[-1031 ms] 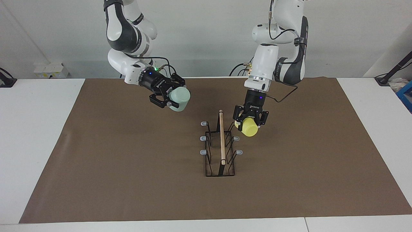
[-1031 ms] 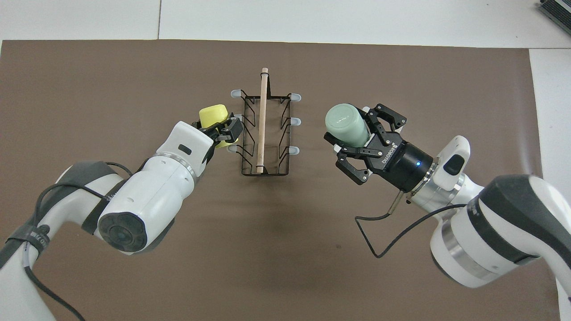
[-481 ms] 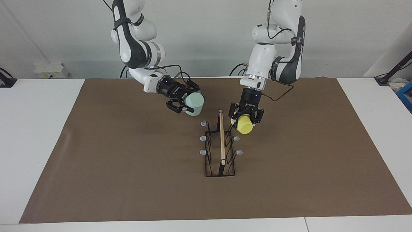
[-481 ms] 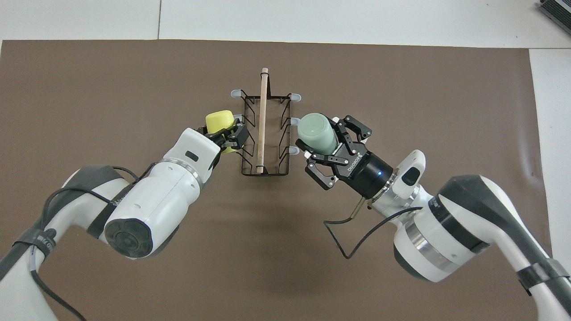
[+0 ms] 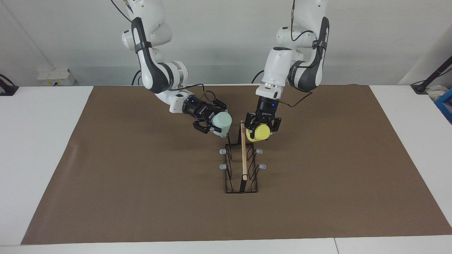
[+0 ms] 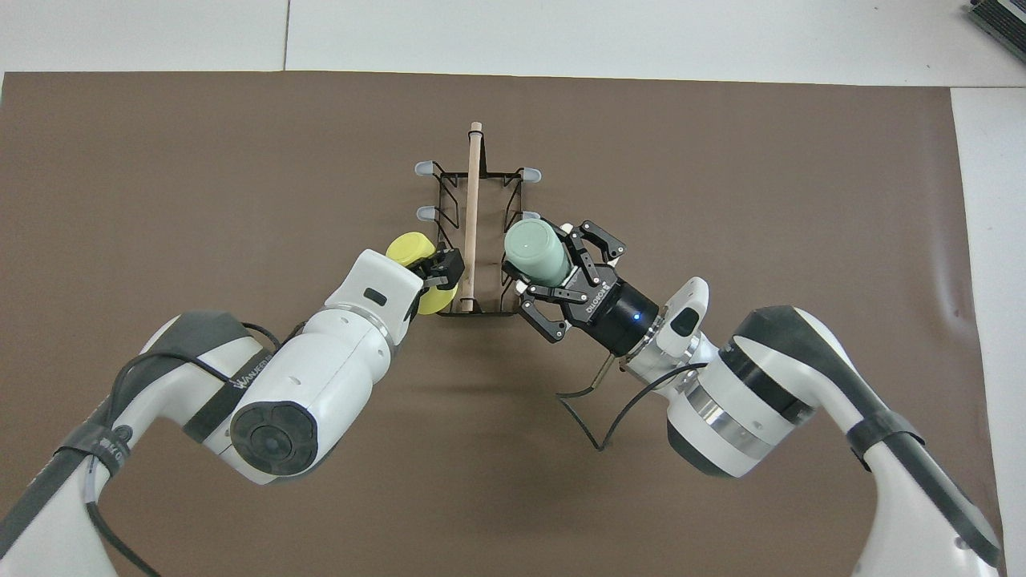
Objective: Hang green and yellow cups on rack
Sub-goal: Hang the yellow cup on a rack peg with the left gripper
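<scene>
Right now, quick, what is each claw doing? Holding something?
Left claw: closed on the yellow cup, at the rack.
Right claw: closed on the green cup, at the rack too.

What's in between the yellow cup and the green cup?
The rack's wooden rod runs between the yellow cup and green cup, clearest in the overhead view.

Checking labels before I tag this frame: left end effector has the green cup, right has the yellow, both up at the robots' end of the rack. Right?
Cups are swapped. In the facing view the left end effector holds the yellow cup and the right end effector holds the green cup. Both are at the robots' end of the rack, as you said.
</scene>
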Controlling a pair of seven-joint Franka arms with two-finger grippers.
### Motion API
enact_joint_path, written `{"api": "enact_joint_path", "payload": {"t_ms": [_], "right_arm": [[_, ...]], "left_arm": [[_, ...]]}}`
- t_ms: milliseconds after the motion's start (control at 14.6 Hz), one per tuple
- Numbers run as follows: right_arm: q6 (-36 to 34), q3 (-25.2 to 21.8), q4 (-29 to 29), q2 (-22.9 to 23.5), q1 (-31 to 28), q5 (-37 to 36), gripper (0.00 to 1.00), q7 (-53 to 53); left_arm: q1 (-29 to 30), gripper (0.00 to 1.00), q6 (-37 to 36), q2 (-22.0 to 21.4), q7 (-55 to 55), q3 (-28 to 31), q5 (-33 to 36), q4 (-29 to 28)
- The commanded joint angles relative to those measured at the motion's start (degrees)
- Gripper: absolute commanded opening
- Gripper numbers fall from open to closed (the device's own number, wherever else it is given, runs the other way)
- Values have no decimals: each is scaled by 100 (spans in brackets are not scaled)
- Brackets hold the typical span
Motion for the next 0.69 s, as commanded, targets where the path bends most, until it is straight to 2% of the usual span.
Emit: {"api": "enact_joint_path", "payload": {"t_ms": [0, 69, 206, 618], "right_arm": [[-371, -4, 23, 377, 24, 543, 0, -504], [-354, -4, 23, 377, 33, 543, 0, -504], [-327, -4, 23, 386, 94, 543, 0, -504], [-485, -4, -99, 518, 95, 569, 0, -617]], "left_arm": [[51, 94, -221, -256, -165, -59, 115, -164], [51, 100, -439, -256, -165, -77, 106, -112], [7, 100, -1019, -230, -112, -86, 106, 160], [25, 100, -1828, -2, 1, -94, 106, 898]]}}
